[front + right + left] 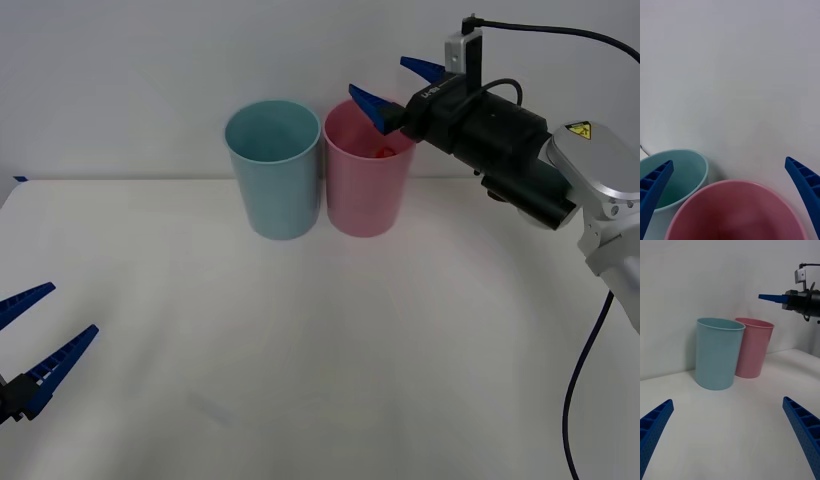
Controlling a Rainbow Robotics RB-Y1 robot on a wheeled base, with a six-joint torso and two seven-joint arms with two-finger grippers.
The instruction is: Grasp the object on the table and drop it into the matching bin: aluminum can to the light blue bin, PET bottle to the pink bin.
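The white table (300, 380) is seen bare in front of the bins. The light blue bin (274, 170) and the pink bin (366, 175) stand upright just beside each other near its far edge, touching or nearly so. A speck of red is seen inside the pink bin through its mouth, which is judged to be the cap of the PET bottle (383, 153); the rest of the bottle is hidden by the wall.

The right claw (392, 88) is held over the pink bin's rim, released and empty. The left claw (35, 340) is parked well above the table at the near left, likewise spread with nothing between its fingers.

Little is left to go wrong. The pink bin could be clipped and tipped by the lower finger, were the right arm withdrawn downward instead of up and back, and the blue bin could be knocked with it.
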